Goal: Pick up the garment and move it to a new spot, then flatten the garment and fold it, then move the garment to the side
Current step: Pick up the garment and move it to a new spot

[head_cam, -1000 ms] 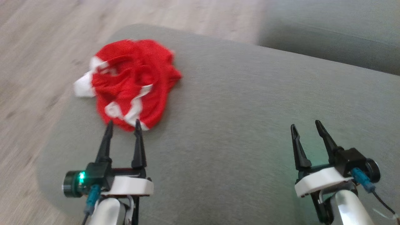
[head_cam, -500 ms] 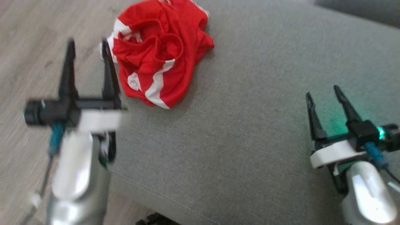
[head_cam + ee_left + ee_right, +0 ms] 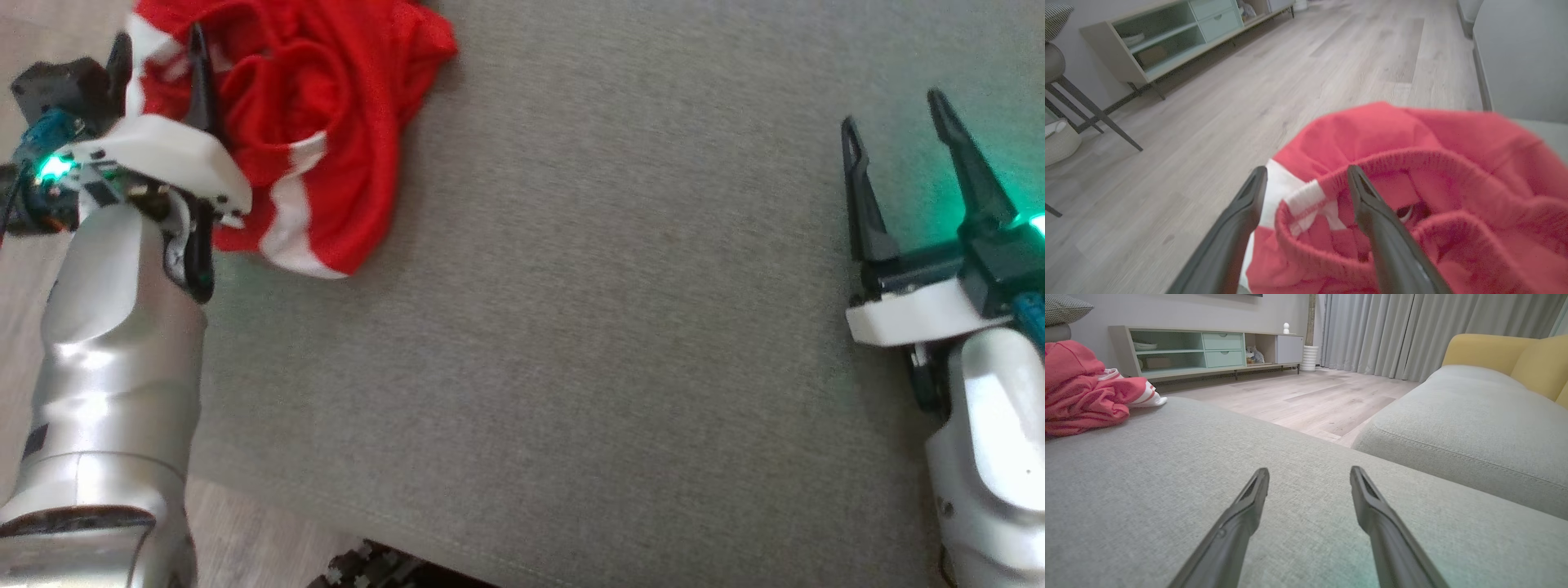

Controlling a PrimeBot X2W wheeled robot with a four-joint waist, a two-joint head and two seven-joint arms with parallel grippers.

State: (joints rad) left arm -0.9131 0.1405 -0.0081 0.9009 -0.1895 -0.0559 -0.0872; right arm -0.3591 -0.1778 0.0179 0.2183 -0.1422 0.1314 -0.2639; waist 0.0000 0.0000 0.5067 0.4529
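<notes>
Standing beside the robot, I see a crumpled red garment [image 3: 326, 98] with white stripes lying on a broad grey cushion [image 3: 571, 327], up at the cushion's far left corner, close to the edge where the wooden floor [image 3: 1229, 102] begins. The garment is bunched in loose folds, and its elastic waistband [image 3: 1433, 163] curls open on top.

The left jaws stand wide apart with nothing between them. Their two dark fingers [image 3: 198, 73] reach over the garment's left edge. From the left wrist, one finger [image 3: 1237, 228] lies over a white patch at the rim of the cloth and the other points into the waistband's opening. Whether either tip touches the fabric, I cannot tell. The pale left forearm [image 3: 114, 367] rises along the cushion's left side, with a green light glowing at the wrist.

The right jaws are spread just as wide and empty, well apart from the garment, over at the cushion's right side. Their fingers [image 3: 865, 204] hang low above bare grey fabric, casting a green glow on it.

Past the right fingers [image 3: 1388, 522] sits a second grey cushion [image 3: 1474, 424] with a yellow backrest [image 3: 1494, 351]. A low sideboard [image 3: 1208, 347] and pale curtains [image 3: 1392, 330] line the far wall.
</notes>
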